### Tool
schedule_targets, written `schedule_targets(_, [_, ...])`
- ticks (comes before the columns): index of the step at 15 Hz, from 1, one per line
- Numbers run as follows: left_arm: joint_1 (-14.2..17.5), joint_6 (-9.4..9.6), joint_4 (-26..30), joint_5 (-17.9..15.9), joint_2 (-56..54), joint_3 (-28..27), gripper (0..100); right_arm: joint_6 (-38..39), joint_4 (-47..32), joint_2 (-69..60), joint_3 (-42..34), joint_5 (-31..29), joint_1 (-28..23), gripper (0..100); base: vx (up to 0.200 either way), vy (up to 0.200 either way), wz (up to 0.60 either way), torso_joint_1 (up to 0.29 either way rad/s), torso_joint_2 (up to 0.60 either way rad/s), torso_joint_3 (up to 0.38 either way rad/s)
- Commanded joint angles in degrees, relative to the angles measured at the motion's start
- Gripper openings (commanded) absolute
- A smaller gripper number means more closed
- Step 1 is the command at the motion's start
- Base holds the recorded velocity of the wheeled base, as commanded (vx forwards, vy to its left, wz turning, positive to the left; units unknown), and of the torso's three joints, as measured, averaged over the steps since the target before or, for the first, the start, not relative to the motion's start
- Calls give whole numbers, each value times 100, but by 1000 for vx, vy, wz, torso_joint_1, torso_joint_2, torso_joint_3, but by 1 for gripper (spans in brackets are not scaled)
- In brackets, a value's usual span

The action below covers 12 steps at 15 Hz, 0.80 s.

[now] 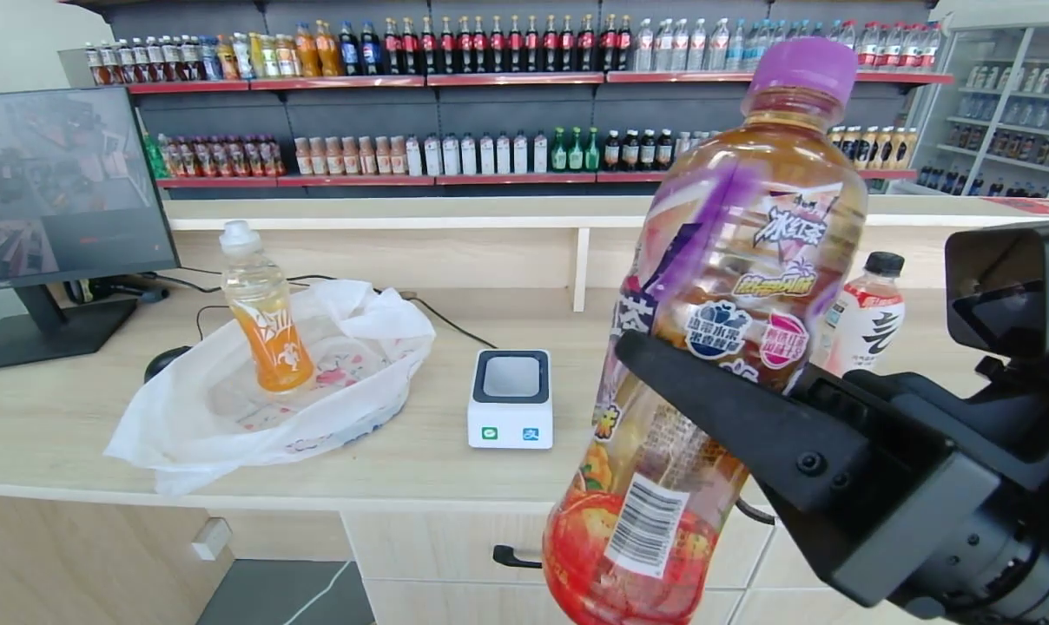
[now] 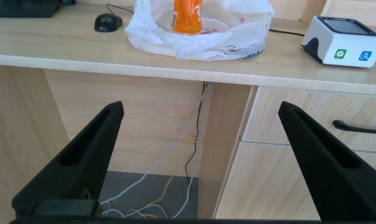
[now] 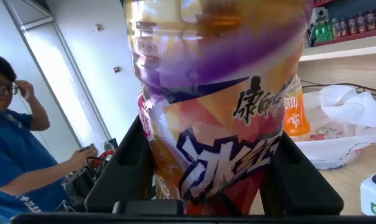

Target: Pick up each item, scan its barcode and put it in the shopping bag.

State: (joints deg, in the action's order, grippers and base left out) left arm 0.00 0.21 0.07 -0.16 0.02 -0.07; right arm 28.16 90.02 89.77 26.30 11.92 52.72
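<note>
Purple-capped tea bottle (image 1: 733,304) is clamped mid-body in the right gripper (image 1: 715,382), raised above the counter's (image 1: 56,425) front edge and leaning slightly. The head view catches its barcode (image 1: 650,525) low on the label. The right wrist view gives both black fingers (image 3: 129,168) pressed to the bottle's sides. From the left wrist, the left gripper (image 2: 200,112) gapes wide and holds nothing, facing cables (image 2: 188,155) under the counter. On the pale wood top, an orange bottle (image 1: 264,321) stands in the white shopping bag (image 1: 229,408). Nearby are a scanner (image 1: 510,398), a mouse (image 1: 164,360) and a monitor (image 1: 56,191). A white bottle (image 1: 867,317) stands behind the held one, and drink shelves (image 1: 490,82) line the back wall.
</note>
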Motion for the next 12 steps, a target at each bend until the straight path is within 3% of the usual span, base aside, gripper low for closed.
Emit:
schedule_targets(1, [0, -3, 1, 7, -2, -1, 100, 14, -2, -21, -19, 3, 1, 0, 0, 0, 0, 0, 0, 0])
schedule_targets(12, [0, 6, 1, -2, -2, 7, 100, 181, -2, -109, -221, 12, 27, 0, 0, 0, 0, 0, 0, 0])
